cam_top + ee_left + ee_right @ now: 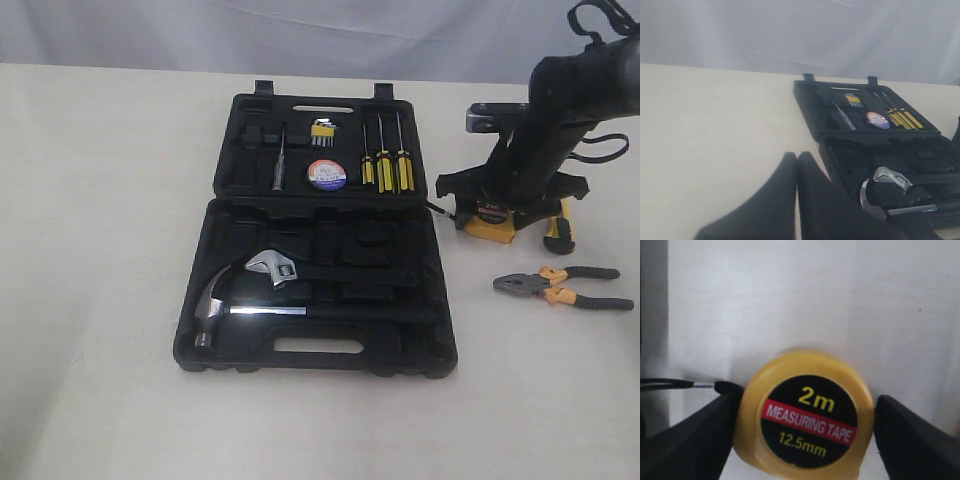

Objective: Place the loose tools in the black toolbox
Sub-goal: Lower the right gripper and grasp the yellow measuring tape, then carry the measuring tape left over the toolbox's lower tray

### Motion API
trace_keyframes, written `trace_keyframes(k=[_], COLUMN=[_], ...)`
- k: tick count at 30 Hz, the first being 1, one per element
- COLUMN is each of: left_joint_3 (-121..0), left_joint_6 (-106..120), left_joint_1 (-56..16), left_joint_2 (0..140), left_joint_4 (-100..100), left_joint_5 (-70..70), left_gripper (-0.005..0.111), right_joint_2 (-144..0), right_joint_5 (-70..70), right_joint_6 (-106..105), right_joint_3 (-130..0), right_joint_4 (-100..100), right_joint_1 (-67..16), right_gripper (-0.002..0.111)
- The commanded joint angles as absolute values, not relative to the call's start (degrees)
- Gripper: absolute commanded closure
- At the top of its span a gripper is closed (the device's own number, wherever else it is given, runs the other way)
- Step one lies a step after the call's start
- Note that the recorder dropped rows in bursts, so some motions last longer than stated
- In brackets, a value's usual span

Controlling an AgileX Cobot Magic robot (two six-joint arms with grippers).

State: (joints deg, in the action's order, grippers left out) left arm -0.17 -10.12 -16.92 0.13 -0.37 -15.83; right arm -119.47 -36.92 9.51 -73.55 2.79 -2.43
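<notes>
I see the right arm (570, 100) as a thick matte-black tube. Black cables (578, 18) loop off it, and a grey metal block (490, 118) sits near its wrist. The left fingers (775, 205) and right fingers (685, 440) are plain black wedges.

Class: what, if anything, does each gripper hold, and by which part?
The right gripper clasps the yellow tape measure by the opposite sides of its case. The left gripper, shut, holds nothing.

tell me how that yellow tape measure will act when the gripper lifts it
The yellow tape measure looks like a rigid shell, so it should stay stiff. Its sides look rounded and smooth in the right gripper, so it might slip or twist. Lying flat, it's unlikely to roll.
</notes>
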Motion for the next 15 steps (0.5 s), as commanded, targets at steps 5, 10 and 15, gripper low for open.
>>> trace_keyframes(k=[5, 10, 15], left_joint_3=[0.0, 0.0, 0.0], left_joint_6=[-10.2, -10.2, -10.2], left_joint_1=[-17.2, -17.2, -17.2], left_joint_2=[0.0, 0.0, 0.0], left_joint_4=[0.0, 0.0, 0.0], left_joint_5=[-15.6, -15.6, -15.6], left_gripper=[0.107, 0.107, 0.107], right_joint_2=[-110.6, -104.3, -100.4], right_joint_5=[-36.7, -36.5, -33.6], right_joint_6=[9.4, 9.0, 9.8], right_joint_3=[-74.0, -74.0, -74.0], right_joint_4=[2.4, 0.0, 0.0], right_joint_1=[-2.4, -4.9, -12.7], right_gripper=[0.109, 0.109, 0.109])
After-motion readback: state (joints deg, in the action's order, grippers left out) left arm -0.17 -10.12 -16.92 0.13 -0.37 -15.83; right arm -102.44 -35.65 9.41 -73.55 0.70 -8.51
